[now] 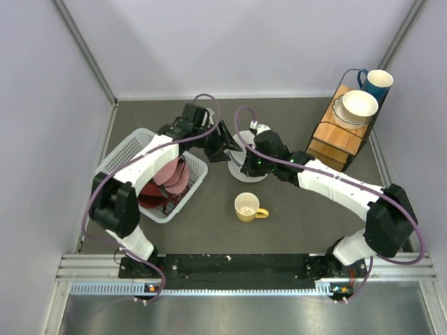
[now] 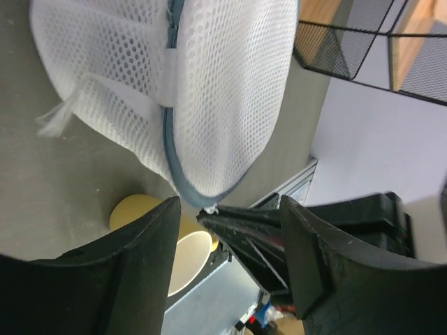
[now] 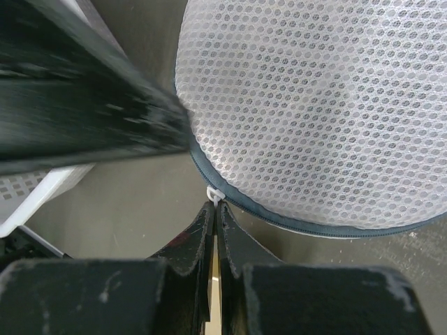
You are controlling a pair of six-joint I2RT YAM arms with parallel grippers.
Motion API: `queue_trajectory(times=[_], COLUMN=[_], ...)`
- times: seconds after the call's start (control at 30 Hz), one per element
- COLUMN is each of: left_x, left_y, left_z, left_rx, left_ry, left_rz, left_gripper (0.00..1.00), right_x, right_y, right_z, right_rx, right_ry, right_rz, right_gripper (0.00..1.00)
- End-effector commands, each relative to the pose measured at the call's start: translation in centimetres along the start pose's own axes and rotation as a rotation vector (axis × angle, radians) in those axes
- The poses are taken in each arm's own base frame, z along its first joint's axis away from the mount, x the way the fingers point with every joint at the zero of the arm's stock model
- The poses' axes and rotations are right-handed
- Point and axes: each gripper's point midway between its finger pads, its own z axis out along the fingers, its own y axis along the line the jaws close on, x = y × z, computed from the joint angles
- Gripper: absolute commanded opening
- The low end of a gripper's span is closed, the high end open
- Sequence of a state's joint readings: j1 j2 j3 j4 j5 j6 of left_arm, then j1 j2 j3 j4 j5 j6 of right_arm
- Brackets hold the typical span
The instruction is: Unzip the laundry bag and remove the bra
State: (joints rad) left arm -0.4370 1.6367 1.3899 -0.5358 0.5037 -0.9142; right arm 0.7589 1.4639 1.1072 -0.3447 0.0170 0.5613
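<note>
The laundry bag point(image 3: 321, 105) is a round white mesh pod with a grey-blue zipper band, and it fills the top of both wrist views point(image 2: 216, 91). In the top view it lies mid-table point(image 1: 253, 177), mostly covered by the two wrists. My right gripper point(image 3: 215, 206) is shut on the small white zipper pull point(image 3: 215, 195) at the bag's edge. My left gripper point(image 2: 230, 209) hangs open just beside that spot point(image 1: 225, 145), its fingers point(image 2: 150, 265) either side of the right gripper's tips and holding nothing. The bra is hidden.
A yellow mug point(image 1: 248, 206) stands just in front of the bag. A white lattice basket point(image 1: 129, 150) with pink and dark red items sits at the left. At the back right, a wire rack with a wooden box point(image 1: 335, 136) carries a white bowl point(image 1: 359, 105) and a blue mug point(image 1: 378, 82).
</note>
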Motion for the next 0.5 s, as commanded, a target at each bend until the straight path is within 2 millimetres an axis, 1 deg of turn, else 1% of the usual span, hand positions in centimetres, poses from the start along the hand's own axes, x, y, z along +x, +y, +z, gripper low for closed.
queue_trajectory(times=[0.0, 0.03, 0.07, 0.13, 0.2, 0.27, 0.3, 0.33, 0.37, 0.4, 0.43, 0.47], left_x=[0.1, -0.1, -0.2, -0.4, -0.4, -0.9, -1.2, -1.4, -1.9, -2.6, -3.2, -4.2], left_y=[-0.5, -0.5, -0.4, -0.2, 0.3, 0.4, 0.5, 0.5, 0.0, 0.6, 0.7, 0.2], left_z=[2.8, 3.0, 3.1, 3.6, 3.7, 3.5, 3.3, 3.2, 2.8, 2.5, 2.2, 1.9], left_rx=[0.06, 0.058, 0.055, 0.043, 0.013, 0.0, -0.003, -0.002, 0.008, -0.01, -0.015, -0.008], left_ry=[-0.003, -0.011, -0.013, -0.015, -0.014, -0.035, -0.04, -0.041, -0.049, -0.053, -0.059, -0.064], left_rz=[-0.014, -0.023, -0.022, -0.015, -0.013, 0.006, 0.01, 0.024, 0.037, 0.031, 0.063, 0.073], left_gripper=[0.6, 0.58, 0.5, 0.46, 0.37, 0.22, 0.0, 0.0, 0.0, 0.0, 0.0, 0.0], right_x=[-1.4, -1.3, -1.0, -0.8, -0.7, -0.8, -0.4, -0.7, -0.6, -0.3, -0.5, -0.4], right_y=[2.1, 2.0, 2.0, 1.6, 1.3, 0.7, 0.3, 0.1, -0.3, -0.9, -1.1, -2.0], right_z=[-0.3, -0.3, -0.3, -0.6, -1.0, -1.3, -1.3, -1.8, -1.9, -2.0, -2.5, -2.7], right_rx=[-0.073, -0.072, -0.071, -0.065, -0.055, -0.03, -0.017, -0.013, 0.0, 0.016, 0.017, 0.028], right_ry=[-0.026, -0.024, -0.019, -0.021, -0.033, -0.047, -0.043, -0.056, -0.055, -0.052, -0.063, -0.054], right_rz=[0.003, 0.004, 0.011, 0.01, 0.01, 0.003, -0.001, -0.003, -0.006, -0.008, -0.007, -0.005], right_gripper=[0.0, 0.0, 0.0, 0.0, 0.0, 0.0, 0.0, 0.0, 0.0, 0.0, 0.0, 0.0])
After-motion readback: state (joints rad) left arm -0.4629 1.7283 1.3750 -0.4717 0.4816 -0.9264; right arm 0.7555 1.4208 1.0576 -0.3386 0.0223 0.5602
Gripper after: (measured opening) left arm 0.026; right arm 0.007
